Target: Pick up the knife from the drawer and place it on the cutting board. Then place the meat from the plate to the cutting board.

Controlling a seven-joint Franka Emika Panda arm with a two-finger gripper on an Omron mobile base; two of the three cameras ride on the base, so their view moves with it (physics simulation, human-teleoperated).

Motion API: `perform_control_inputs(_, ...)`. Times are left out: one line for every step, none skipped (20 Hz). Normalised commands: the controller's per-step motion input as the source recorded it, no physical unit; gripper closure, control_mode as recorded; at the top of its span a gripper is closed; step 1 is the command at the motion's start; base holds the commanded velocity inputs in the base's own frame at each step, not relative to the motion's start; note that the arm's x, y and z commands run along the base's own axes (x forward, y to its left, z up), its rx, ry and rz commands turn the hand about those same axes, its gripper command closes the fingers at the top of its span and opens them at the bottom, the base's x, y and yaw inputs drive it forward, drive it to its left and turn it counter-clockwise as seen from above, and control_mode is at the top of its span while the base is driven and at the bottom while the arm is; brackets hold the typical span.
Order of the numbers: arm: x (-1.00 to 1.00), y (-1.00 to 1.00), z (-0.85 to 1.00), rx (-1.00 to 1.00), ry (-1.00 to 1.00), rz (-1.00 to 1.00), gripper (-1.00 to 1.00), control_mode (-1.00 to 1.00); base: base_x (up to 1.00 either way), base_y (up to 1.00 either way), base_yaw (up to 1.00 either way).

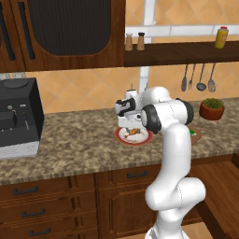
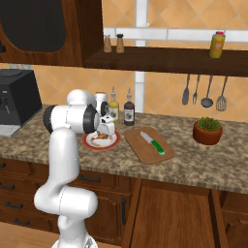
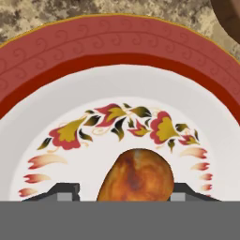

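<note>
Meat (image 3: 136, 176) nearest the hand view lens, around the middle of the plate (image 3: 117, 51). Tool (image 3: 124, 193) straddles it: one dark fingertip each side, spread apart, not visibly clamped.

Plate: red rim, faint scroll pattern, floral motif on the white centre. No readable writing or brand anywhere.

Right base view: arm rises to a raised elbow, then folds forward and down; hand points steeply down over the plate on the counter (image 2: 203, 160). Cutting board (image 2: 148, 144) just beside the plate at 3 o'clock, knife (image 2: 152, 143) lying on it, green handle toward the near edge. Two bottles (image 2: 121, 107) behind the plate. Potted plant (image 2: 208, 131) further toward 3 o'clock.
</note>
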Motion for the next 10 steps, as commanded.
perform_control_inputs(0.00,0.00,0.00,0.00,0.00,-0.02,1.00,-1.00,0.00,0.00,0.00)
perform_control_inputs(0.00,0.00,0.00,0.00,0.00,0.00,1.00,-1.00,0.00,0.00,0.00)
perform_control_inputs(0.00,-0.14,0.01,0.00,-0.01,0.00,1.00,-1.00,0.00,0.00,0.00)
perform_control_inputs(-0.11,-0.21,0.16,0.00,-0.01,0.00,1.00,-1.00,0.00,0.00,0.00)
perform_control_inputs(-0.24,-0.29,0.28,0.00,0.00,0.00,1.00,-1.00,0.00,0.00,0.00)
perform_control_inputs(-0.33,-0.39,0.38,0.00,0.00,0.00,1.00,-1.00,0.00,0.00,0.00)
perform_control_inputs(-0.46,-0.44,0.47,0.01,0.00,0.00,1.00,-1.00,0.00,0.00,0.00)
perform_control_inputs(-0.54,-0.44,0.57,0.03,0.00,0.03,1.00,-1.00,0.00,0.00,0.00)
perform_control_inputs(-0.60,-0.45,0.59,0.05,0.00,0.06,1.00,-1.00,0.00,0.00,0.00)
perform_control_inputs(-0.70,-0.53,0.61,0.06,0.00,0.06,1.00,-1.00,0.00,0.00,0.00)
